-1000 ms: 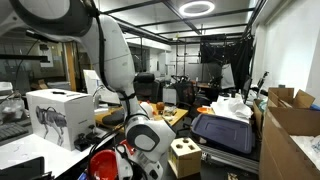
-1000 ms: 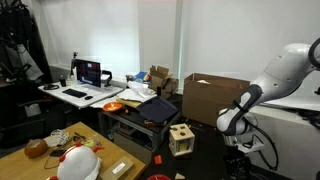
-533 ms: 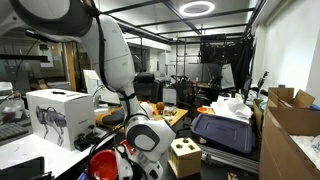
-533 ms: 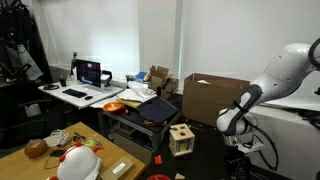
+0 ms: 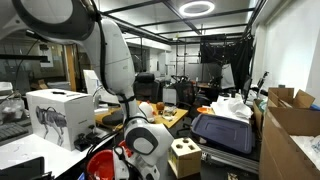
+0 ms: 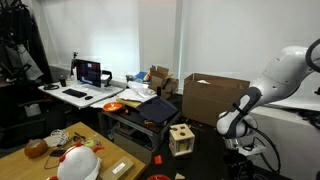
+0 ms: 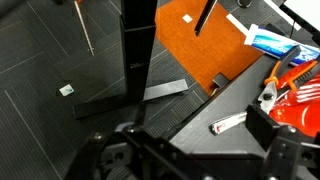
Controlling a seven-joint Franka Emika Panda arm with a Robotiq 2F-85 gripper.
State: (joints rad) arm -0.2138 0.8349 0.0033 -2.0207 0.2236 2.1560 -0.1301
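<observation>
Fingers (image 7: pixel 285 150) low beside the black post (image 7: pixel 138 50), spread wide open; a sideways swing could clip it.

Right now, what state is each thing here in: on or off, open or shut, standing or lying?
desktop monitor, screen lit.
ring light, lit.
cardboard box, top open.
wooden shape-sorter cube, upright.
toothpaste tube, lying flat.
gripper, open.
</observation>
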